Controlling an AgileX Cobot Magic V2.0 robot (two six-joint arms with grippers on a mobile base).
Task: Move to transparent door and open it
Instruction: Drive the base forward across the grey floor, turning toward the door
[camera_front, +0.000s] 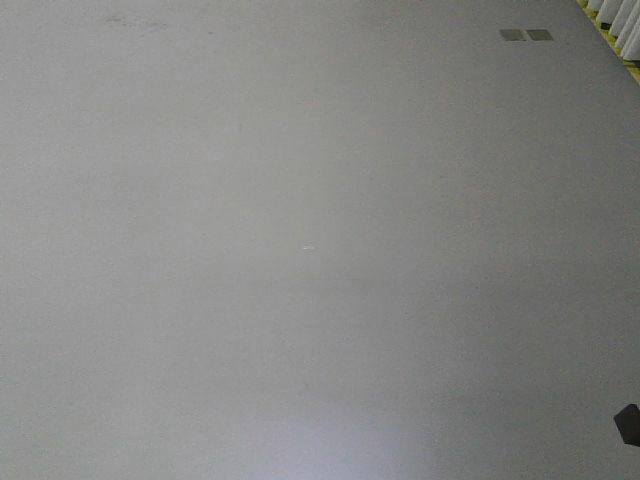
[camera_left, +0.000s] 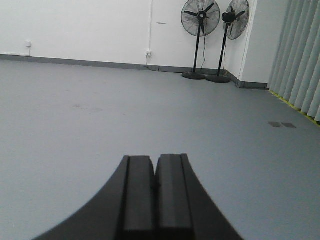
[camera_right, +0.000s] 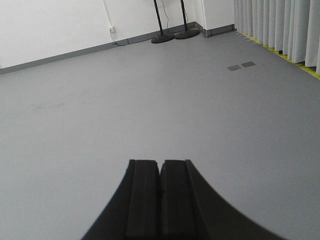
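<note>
Nearest the wrist cameras, both tools are sitting low in frame. The left gripper (camera_left: 155, 167) is showing its two black pads pressed together with nothing between them. The right gripper (camera_right: 160, 170) is doing the same, pads meeting along a thin seam. Under and beyond them, bare grey floor (camera_front: 300, 250) is running out in every view. At the near right edge of the front view a small dark object (camera_front: 629, 425) is poking in, too cropped to identify. Further out, right of centre, two small dark floor plates (camera_left: 281, 124) are lying side by side. Along the right side, pale vertical blinds (camera_left: 300, 60) are hanging above a yellow strip (camera_left: 300, 112). At the far end, two black pedestal fans (camera_left: 200, 17) are standing close together against the white wall (camera_left: 75, 30), with a wall socket (camera_left: 149, 52) just left of them. Where the transparent door is standing, I cannot tell from these views.
</note>
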